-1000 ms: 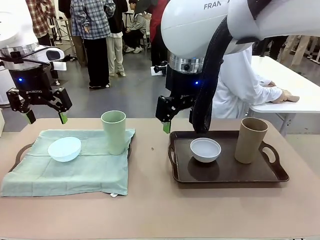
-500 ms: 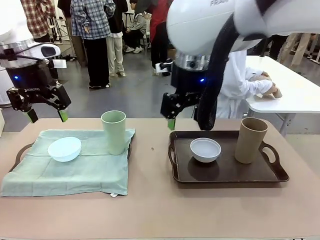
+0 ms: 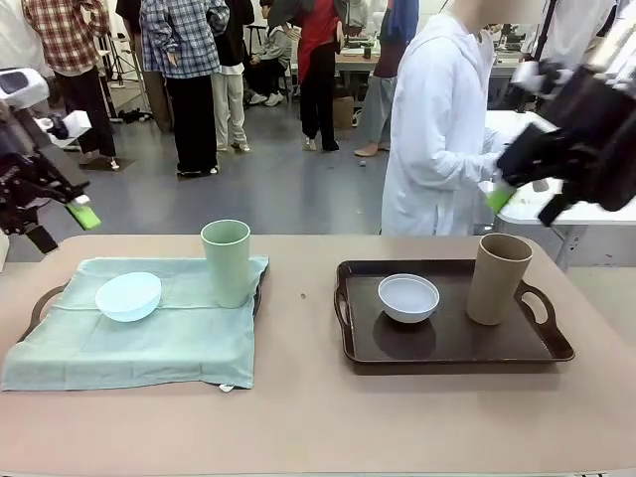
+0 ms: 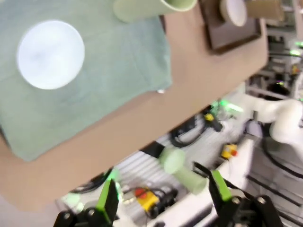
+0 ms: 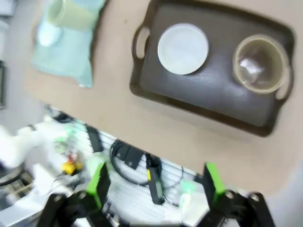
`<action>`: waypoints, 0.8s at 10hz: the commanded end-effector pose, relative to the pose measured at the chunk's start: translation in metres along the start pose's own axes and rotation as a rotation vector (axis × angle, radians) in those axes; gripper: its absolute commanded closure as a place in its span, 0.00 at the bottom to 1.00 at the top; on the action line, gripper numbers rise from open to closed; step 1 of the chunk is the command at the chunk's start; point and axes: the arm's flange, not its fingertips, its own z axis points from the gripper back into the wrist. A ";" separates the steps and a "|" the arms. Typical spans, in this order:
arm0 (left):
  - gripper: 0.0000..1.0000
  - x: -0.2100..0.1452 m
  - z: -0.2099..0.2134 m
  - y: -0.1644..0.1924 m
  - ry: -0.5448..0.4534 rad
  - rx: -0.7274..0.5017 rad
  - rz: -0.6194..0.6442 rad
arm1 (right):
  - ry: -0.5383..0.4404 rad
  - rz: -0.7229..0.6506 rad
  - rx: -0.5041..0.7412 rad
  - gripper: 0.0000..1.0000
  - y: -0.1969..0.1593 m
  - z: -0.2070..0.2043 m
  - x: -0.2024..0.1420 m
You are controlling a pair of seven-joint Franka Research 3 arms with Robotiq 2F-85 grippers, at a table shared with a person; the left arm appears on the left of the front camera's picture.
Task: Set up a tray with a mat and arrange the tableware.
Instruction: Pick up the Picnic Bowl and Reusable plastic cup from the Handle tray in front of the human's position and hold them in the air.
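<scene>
A pale green mat [image 3: 149, 333] covers the left tray [image 3: 42, 301], whose dark handle shows at its left end. On the mat stand a pale blue bowl [image 3: 128, 295] and a light green tumbler [image 3: 227, 260]. The bare dark brown tray [image 3: 452, 343] on the right carries a greyish white bowl [image 3: 408, 296] and a tan tumbler [image 3: 499, 278]. My left gripper [image 3: 60, 227] hangs open at the far left, above the table's edge. At the far right my right gripper [image 3: 525, 202] is open, high up. Both wrist views look down from high up: the left one on the blue bowl [image 4: 50, 54], the right one on the white bowl [image 5: 182, 49] and tan tumbler [image 5: 260, 64].
A person in a white coat [image 3: 437, 139] stands behind the table's far edge, turned towards a white side table [image 3: 571, 179] at the right. Other people stand farther back. Bare tabletop [image 3: 298, 397] lies between the two trays and along the front.
Both arms have drawn back from over the table: the right arm swung from the middle to the far right, the left gripper rose and tilted leftward. The tableware has not moved.
</scene>
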 end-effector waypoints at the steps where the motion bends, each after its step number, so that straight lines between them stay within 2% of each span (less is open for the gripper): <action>1: 0.00 -0.004 0.034 0.030 -0.021 -0.175 0.035 | -0.089 -0.022 0.176 0.00 -0.048 0.012 -0.033; 5: 0.00 -0.036 0.062 0.089 -0.181 -0.386 0.124 | -0.217 -0.061 0.432 0.00 -0.129 0.013 -0.079; 8: 0.00 -0.069 0.062 0.115 -0.314 -0.474 0.199 | -0.267 -0.100 0.508 0.00 -0.156 0.006 -0.105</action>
